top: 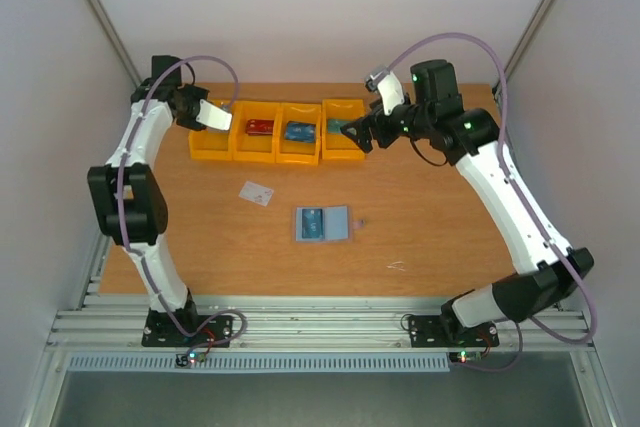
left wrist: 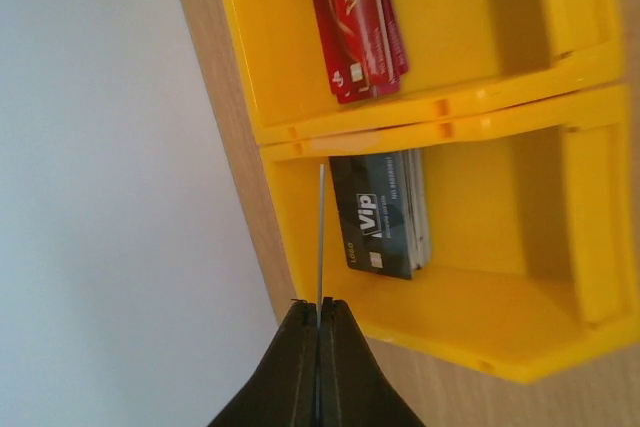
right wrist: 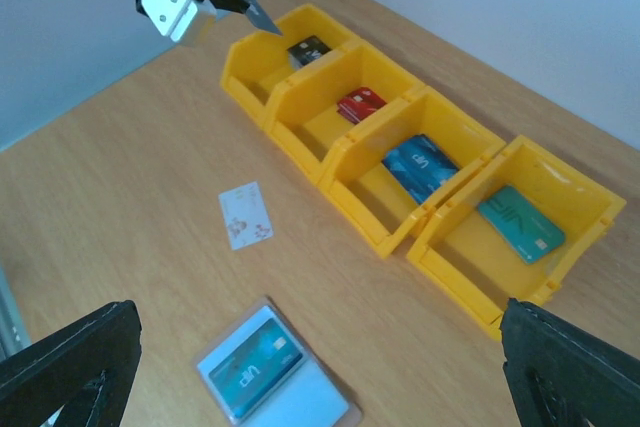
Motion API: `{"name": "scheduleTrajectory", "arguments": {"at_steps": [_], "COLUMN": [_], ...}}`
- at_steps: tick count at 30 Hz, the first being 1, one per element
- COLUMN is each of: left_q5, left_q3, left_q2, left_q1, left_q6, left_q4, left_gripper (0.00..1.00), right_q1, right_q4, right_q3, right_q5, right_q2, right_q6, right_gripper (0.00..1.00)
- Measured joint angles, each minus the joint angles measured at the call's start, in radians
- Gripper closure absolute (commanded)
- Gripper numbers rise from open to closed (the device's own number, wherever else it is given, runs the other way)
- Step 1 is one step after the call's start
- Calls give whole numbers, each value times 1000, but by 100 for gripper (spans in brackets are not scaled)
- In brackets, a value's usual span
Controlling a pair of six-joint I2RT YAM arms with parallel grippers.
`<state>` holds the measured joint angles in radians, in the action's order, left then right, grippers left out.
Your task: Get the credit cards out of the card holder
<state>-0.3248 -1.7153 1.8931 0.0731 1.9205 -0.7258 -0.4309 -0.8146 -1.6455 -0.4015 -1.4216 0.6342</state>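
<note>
One card (left wrist: 320, 237) was pinched edge-on by the left fingers (left wrist: 295, 377) over a yellow bin (left wrist: 500, 227), the right fingers (right wrist: 70, 362) spread wide, the card holder (top: 338, 224) open on the desk (top: 430, 227), a teal card (top: 311, 223) inside.

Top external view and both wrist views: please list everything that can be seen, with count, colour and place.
bins: four, yellow-orange, in a row at the far side of the table.
black cards, red cards, blue cards, teal cards: one group per bin, in this order from left to right.
card holder: one, blue-grey, open flat at the middle of the table.
card in holder: one, teal, in its left half.
white card: one, flat on the table between the bins and the holder.
held card: one, seen edge-on, colour unclear, over the leftmost bin.
left gripper: shut on the held card.
right gripper: open, by the rightmost bin.
</note>
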Motion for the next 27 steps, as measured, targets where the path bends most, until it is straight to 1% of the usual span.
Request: {"name": "scheduleTrajectory", "arguments": {"at_steps": [3,7,11,18,27], "left_q5": [1,-2,0,-1,-2], "left_q3": [-48,-55,-105,-123,-187], "left_q2": [92,149,212,294,371], "left_q1": [2,6,14,31,23], "left_q6": [-1,-2,-6,-27,-79], "left_q4": [34,42,43,129,163], "left_gripper": [100,100,100,100,100], "right_q1": [58,114,153,173,183], "right_q4": [14,31,44,45,43], "right_q3": [-53,-89,-115,-142,-198], "right_q5": [-37,-81,-126,-170,-206], "right_q2": [-72,-137,-183,-230,-266], "right_q6": [0,-2,-10,-22,-27], "right_gripper": [1,2,1,1,2]}}
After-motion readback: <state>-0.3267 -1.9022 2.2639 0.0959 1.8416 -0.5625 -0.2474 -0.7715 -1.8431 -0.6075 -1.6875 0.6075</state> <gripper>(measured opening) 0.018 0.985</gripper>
